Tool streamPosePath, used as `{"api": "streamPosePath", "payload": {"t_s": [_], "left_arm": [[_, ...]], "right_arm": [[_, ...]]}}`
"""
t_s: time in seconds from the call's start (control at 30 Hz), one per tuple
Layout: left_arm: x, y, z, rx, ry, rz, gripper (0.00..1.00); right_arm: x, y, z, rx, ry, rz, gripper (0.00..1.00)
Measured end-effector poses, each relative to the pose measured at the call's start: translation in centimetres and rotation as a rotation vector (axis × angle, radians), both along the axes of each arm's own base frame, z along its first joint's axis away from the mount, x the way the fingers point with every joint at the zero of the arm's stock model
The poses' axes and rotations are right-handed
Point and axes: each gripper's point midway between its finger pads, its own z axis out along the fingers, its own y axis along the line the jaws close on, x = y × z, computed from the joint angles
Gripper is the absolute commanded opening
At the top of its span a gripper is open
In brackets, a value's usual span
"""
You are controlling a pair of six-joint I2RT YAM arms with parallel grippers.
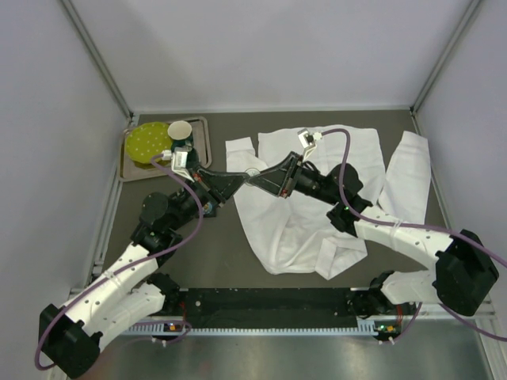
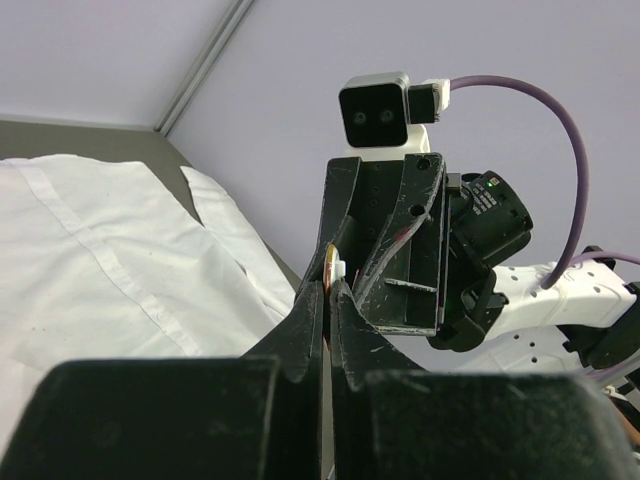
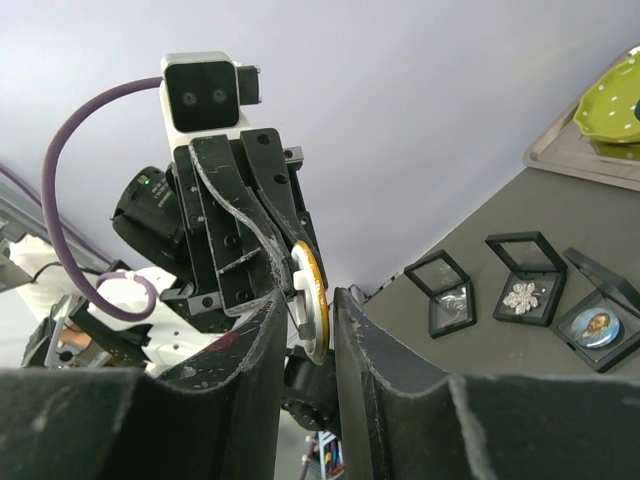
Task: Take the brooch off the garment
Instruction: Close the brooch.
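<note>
The brooch [image 3: 318,290] is a round disc with a gold rim and a white back with a pin. It hangs in the air, free of cloth. My left gripper [image 2: 332,285] is shut on its upper part, and the rim shows at the fingertips [image 2: 334,266]. My right gripper [image 3: 310,298] faces it tip to tip, jaws a little apart on either side of the disc's lower part, with slim gaps. In the top view both grippers, left [image 1: 247,180] and right [image 1: 260,179], meet above the white shirt [image 1: 277,229], which lies spread and creased on the table [image 2: 100,260].
A metal tray [image 1: 125,162] at the back left holds a yellow-green plate [image 1: 148,142] and a dark green cup [image 1: 181,131]. The right wrist view shows three open black display boxes [image 3: 445,292] [image 3: 525,292] [image 3: 597,325] with other brooches on the dark table, near the tray [image 3: 570,160].
</note>
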Motion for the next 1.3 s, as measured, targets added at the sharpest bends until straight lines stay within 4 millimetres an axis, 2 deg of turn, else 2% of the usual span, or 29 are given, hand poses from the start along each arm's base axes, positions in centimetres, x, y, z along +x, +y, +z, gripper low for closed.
{"api": "streamPosePath", "payload": {"t_s": [0.4,0.73,0.97,1.3], "left_arm": [[0.0,0.0,0.0,0.002,-0.004,0.003,0.00],[0.5,-0.2,-0.3,0.067,-0.051,0.012,0.00],[0.3,-0.1,-0.1,0.074,-0.074,0.009,0.00],[-0.6,0.0,0.7,0.114,-0.198,-0.005,0.00]], "right_arm": [[-0.1,0.2,0.1,0.016,0.017,0.021,0.21],[-0.2,0.5,-0.2,0.031,0.045,0.058,0.11],[-0.3,0.5,-0.1,0.037,0.056,0.067,0.06],[-0.9,0.6,0.6,0.069,0.072,0.116,0.01]]}}
